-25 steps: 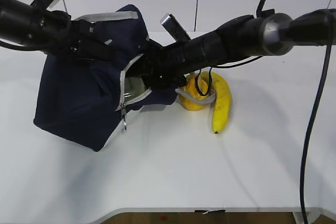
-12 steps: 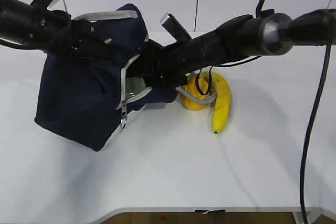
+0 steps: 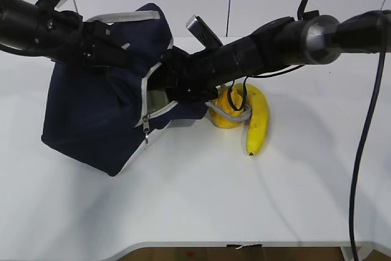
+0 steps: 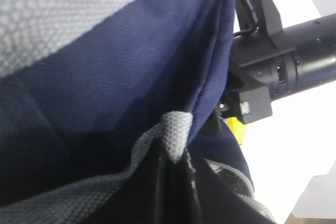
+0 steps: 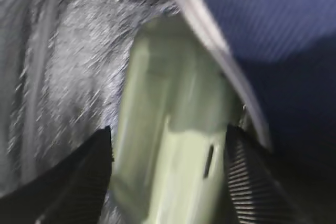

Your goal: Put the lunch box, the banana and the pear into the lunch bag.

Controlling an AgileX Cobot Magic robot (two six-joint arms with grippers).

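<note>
Pale sage-green-lidded clear lunch box (image 5: 173,129) inside navy fabric lunch bag (image 3: 91,120); right gripper (image 5: 168,174) fingers spread, straddling it w/ gaps: withdraw straight, don't snag zipper.

White table (image 3: 195,206), plain matte top, front edge rounded with notch at 6 o'clock. Navy lunch bag (image 3: 91,126) at 9 o'clock, tipped, lower corner resting on surface, upper part lifted. Pear (image 3: 225,114) near centre, slightly toward 2 o'clock, sitting on tabletop just beside bag's open side; grey strap lies across it. Banana (image 3: 259,120) at 3 o'clock of pear, touching it, lying on surface, dark tip pointing toward 6 o'clock. Soft shadows under bag and fruit.
</note>
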